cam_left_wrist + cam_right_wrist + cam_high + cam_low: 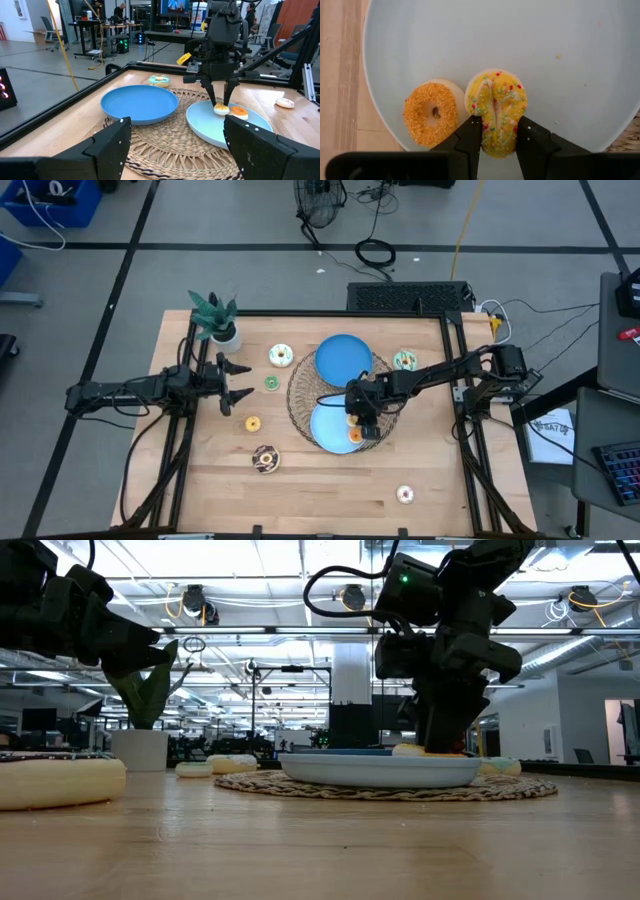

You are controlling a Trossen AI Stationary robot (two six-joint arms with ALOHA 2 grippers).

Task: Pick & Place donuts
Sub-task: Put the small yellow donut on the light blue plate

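High view: the right end effector [362, 423] stands over the pale blue plate [325, 428] on the woven mat [300, 395], because that plate looks to be the drop point. The left end effector [238, 380] waits at the table's left side, fingers spread wide, empty. Loose donuts lie on the table [330, 480], among them a brown donut [265, 459].
Low view: the right arm comes straight down onto the plate [380, 771].
Left wrist view: the yellow donut [221, 108] sits pinched just above the plate, touching an orange donut [239, 111].
Right wrist view: fingers clamp the yellow donut [496, 111] hard enough to fold it; the orange donut [430, 113] rests beside it near the rim.
Judgement: release appears next.
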